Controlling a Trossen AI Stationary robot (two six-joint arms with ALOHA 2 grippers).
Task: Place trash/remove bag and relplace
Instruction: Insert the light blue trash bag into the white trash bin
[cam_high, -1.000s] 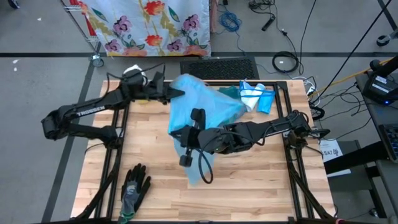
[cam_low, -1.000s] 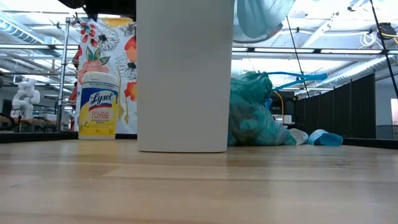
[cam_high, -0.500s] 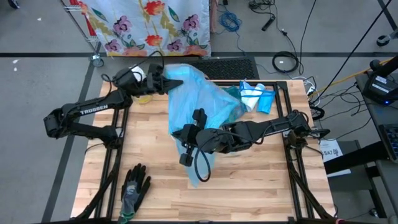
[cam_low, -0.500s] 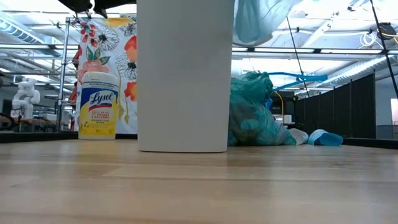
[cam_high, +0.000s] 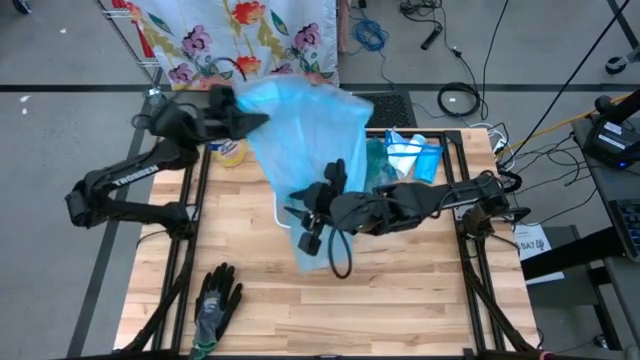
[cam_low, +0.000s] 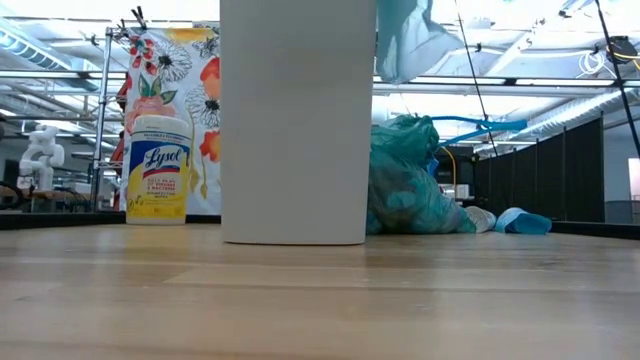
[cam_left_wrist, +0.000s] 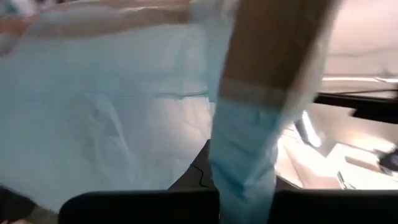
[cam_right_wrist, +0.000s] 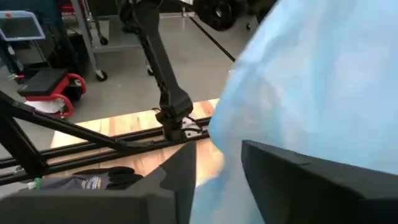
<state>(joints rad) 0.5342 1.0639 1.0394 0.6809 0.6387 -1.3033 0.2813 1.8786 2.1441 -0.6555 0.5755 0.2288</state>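
Bag (cam_high: 300, 130), pale blue, translucent, billowing, pinched in closed left end effector (cam_high: 258, 117), right end effector (cam_high: 305, 215) parted around its edge

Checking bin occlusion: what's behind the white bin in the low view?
A full teal bag shows behind the white bin, past its right edge, with a Lysol canister off its left. Anything directly behind is covered.

Even, bright overhead light falls on the bench (cam_high: 400, 300), with only soft, faint shadows under the arms. At bench height the ceiling lights and windows behind glare white, leaving the white bin (cam_low: 297, 120) evenly lit and the near boards soft. The left wrist picture is motion-blurred across the blue bag (cam_left_wrist: 112, 118).
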